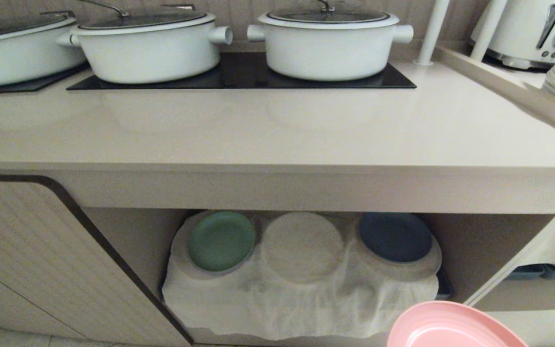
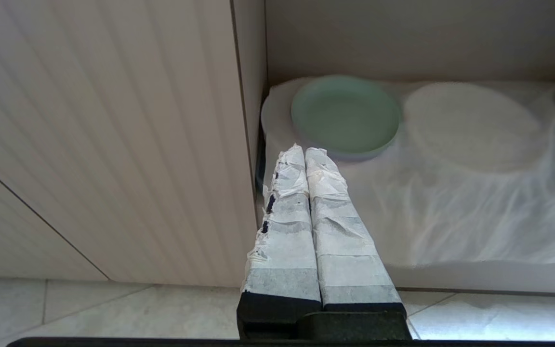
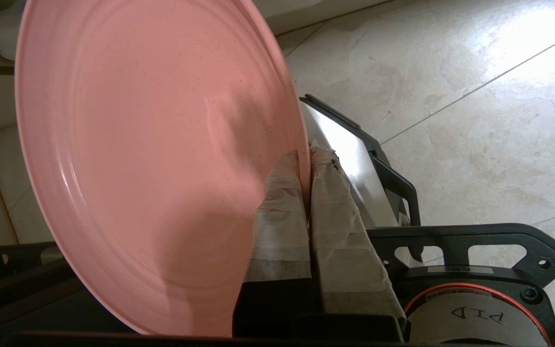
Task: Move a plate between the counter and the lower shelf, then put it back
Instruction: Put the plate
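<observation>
The right pincer [image 3: 306,159] is clamped on the rim of the pink plate [image 3: 152,159], one taped finger on the inner face and the other behind the edge. In the head view the plate [image 1: 451,325] shows at the bottom right, held in the air in front of and below the lower shelf [image 1: 133,241], clear of both the shelf and the tabletop [image 1: 277,130].

On the shelf an off-white cloth [image 1: 301,299] drapes over three round humps. A green plate [image 1: 220,240] sits on the left hump and a dark blue plate [image 1: 395,237] on the right; the middle hump [image 1: 301,246] is bare.

The left pincer [image 2: 305,150] hangs low beside the cabinet door [image 2: 113,135], its taped fingers pressed together and holding nothing.

White pots [image 1: 328,43] stand on the black hob panels [image 1: 239,72] at the back of the tabletop.
</observation>
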